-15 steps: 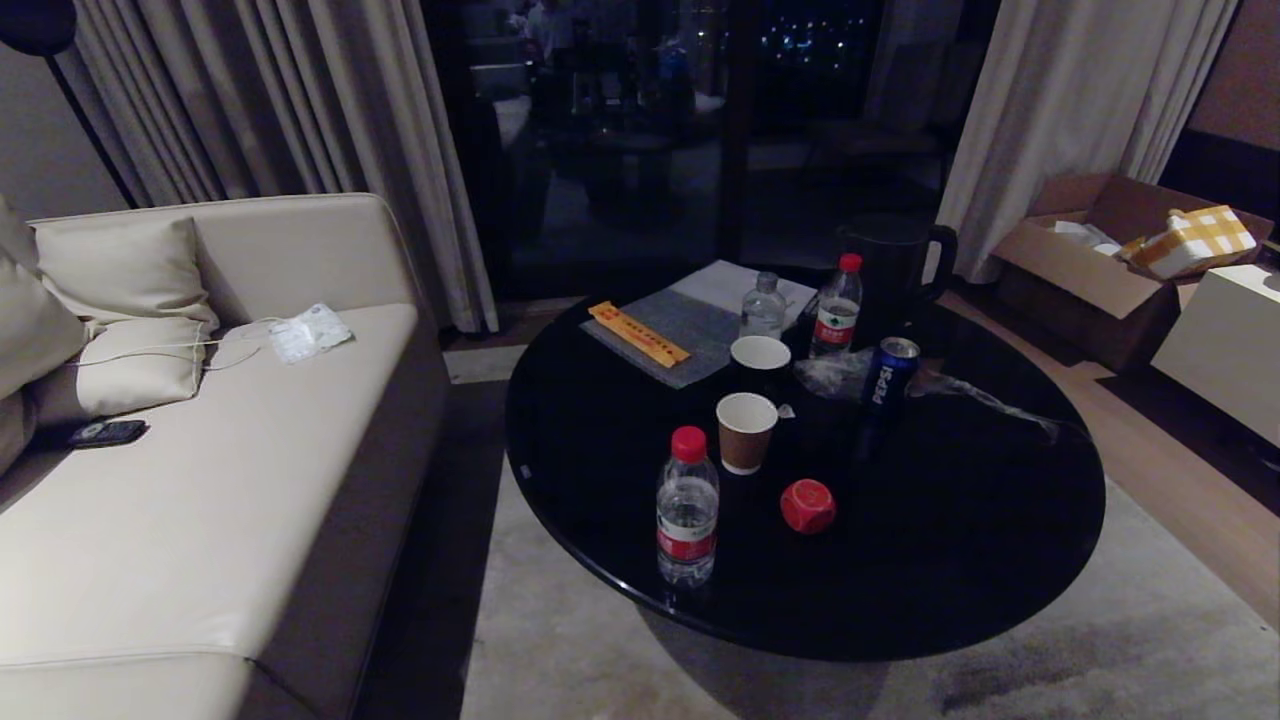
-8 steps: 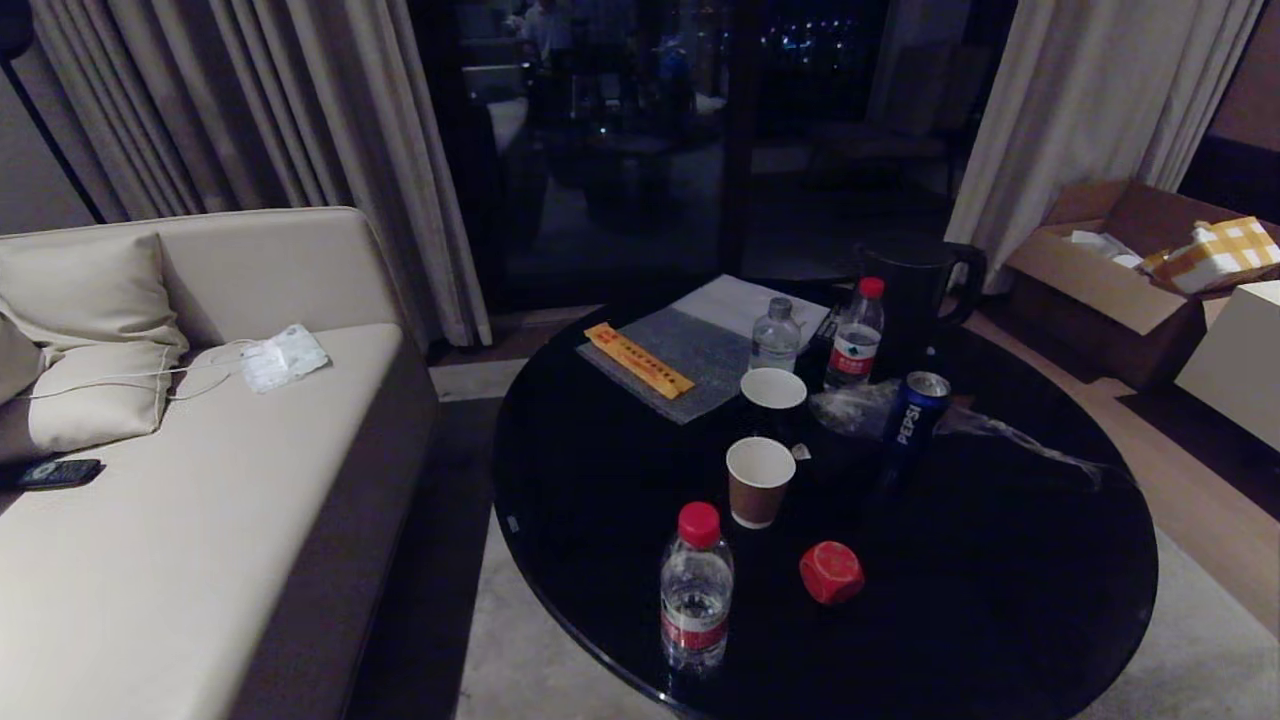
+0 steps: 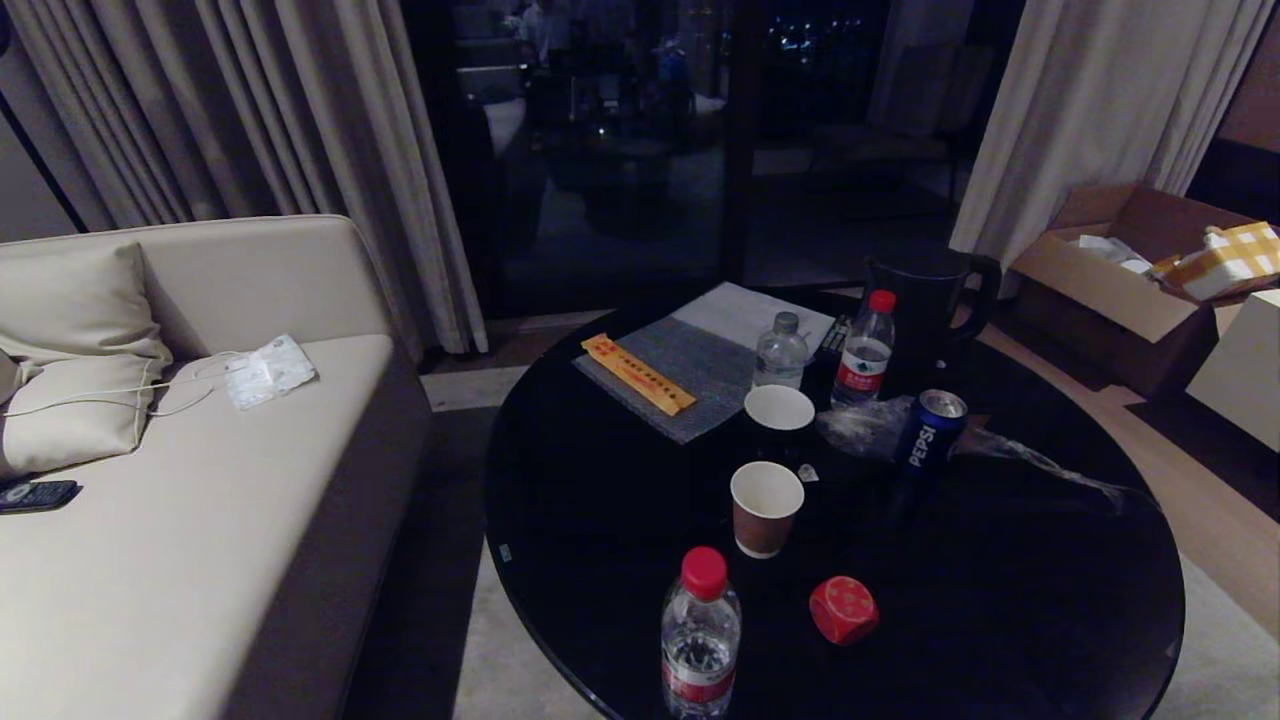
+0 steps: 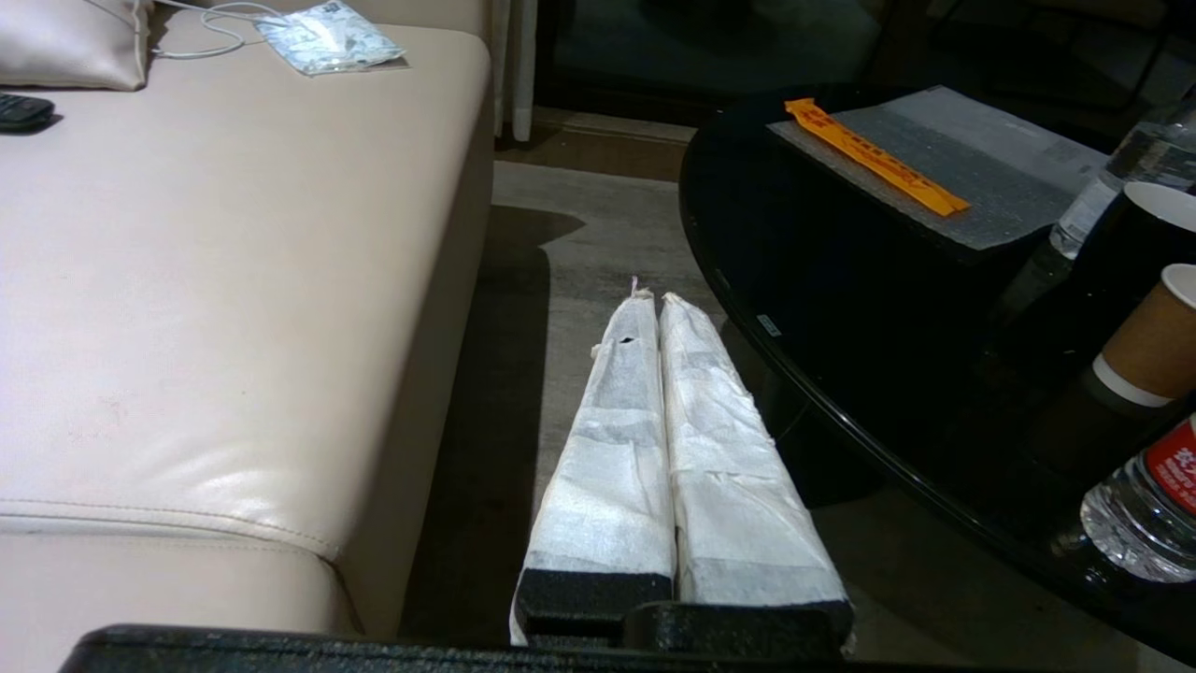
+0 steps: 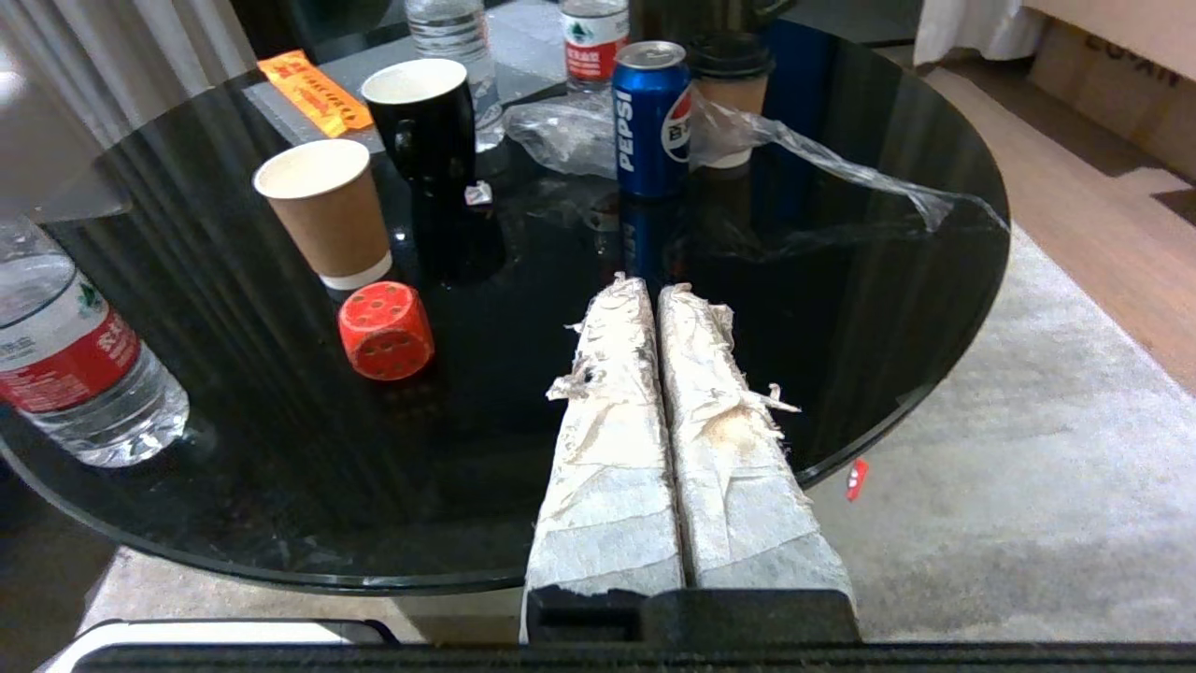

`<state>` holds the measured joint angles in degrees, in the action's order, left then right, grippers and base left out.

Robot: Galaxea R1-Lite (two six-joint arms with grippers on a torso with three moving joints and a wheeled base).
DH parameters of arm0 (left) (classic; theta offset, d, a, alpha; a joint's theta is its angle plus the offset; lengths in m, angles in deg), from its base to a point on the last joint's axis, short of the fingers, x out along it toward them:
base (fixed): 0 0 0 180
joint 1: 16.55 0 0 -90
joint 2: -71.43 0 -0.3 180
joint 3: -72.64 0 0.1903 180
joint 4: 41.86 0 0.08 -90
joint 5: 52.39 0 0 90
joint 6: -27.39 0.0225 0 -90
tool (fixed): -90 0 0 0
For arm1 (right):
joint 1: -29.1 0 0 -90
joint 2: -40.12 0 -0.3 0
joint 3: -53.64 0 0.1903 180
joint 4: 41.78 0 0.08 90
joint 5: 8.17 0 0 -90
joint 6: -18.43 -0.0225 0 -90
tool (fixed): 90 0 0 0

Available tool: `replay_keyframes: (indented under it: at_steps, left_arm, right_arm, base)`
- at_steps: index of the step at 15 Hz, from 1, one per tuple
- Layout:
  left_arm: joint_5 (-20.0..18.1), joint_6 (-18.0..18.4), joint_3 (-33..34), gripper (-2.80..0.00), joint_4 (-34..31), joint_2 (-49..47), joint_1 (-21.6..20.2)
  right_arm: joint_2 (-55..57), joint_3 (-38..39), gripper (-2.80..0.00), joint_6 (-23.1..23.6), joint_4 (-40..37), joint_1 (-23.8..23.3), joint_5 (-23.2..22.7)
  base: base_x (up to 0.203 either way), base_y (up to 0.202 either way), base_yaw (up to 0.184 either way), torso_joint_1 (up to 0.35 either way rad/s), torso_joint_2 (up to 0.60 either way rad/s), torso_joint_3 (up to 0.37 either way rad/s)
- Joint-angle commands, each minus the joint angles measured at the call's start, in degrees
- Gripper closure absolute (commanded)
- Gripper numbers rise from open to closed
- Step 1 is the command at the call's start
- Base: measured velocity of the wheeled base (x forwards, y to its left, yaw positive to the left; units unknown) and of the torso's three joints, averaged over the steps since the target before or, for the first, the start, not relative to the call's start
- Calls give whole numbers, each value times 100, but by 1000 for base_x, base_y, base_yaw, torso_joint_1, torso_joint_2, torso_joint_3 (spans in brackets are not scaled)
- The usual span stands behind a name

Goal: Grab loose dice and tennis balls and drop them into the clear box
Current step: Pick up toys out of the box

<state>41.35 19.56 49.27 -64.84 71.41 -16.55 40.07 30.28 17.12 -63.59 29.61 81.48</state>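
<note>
On the round black glass worktop (image 3: pixel 1000 600) in the head view we count one red die (image 3: pixel 844 609) near the front edge, two water bottles with red caps (image 3: pixel 699 635) (image 3: pixel 866 349), a third clear bottle with a pale cap (image 3: pixel 780 351), one brown paper cup (image 3: pixel 766 507), one black cup (image 3: pixel 779 420) and one blue can (image 3: pixel 926 441) reading PEPSI. An orange strip (image 3: pixel 638 373) lies on a grey mat (image 3: pixel 690 375) at the far side, well to the left of a dark jug (image 3: pixel 930 300). A beige sofa (image 3: pixel 180 540) stands to the left, curtains (image 3: pixel 330 150) flank a dark window, and an open cardboard box (image 3: pixel 1110 270) sits on the floor at right. Neither arm shows here — nor any tennis ball or clear box.

In the left wrist view, the left claw (image 4: pixel 651 297) hangs over the carpet between sofa and worktop, its two wrapped fingers pressed together, holding nothing. One paper cup, one black cup and the orange strip show at the worktop's side.

In the right wrist view, the right claw (image 5: pixel 645 285) hovers above the worktop's near edge, fingers likewise closed and empty. The red die (image 5: pixel 385 330) lies just in front of the brown paper cup (image 5: pixel 325 210), well apart from the claw. We also see the PEPSI can (image 5: pixel 651 117), a lidded paper cup (image 5: pixel 733 93) behind it, crumpled clear plastic film (image 5: pixel 822 164), and a red-labelled bottle — its writing too small to read.
</note>
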Motion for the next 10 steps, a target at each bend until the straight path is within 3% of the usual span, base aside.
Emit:
replay_keyframes:
  at_steps: [1,10]
  left_arm:
    - [4,-8,0,0,5,-1,0]
    - [4,-8,0,0,5,-3,0]
  right_arm:
    - [5,53,0,-1,2,2,0]
    - [5,53,0,-1,2,2,0]
  base:
    - [0,0,0,0,0,0]
    - [0,0,0,0,0,0]
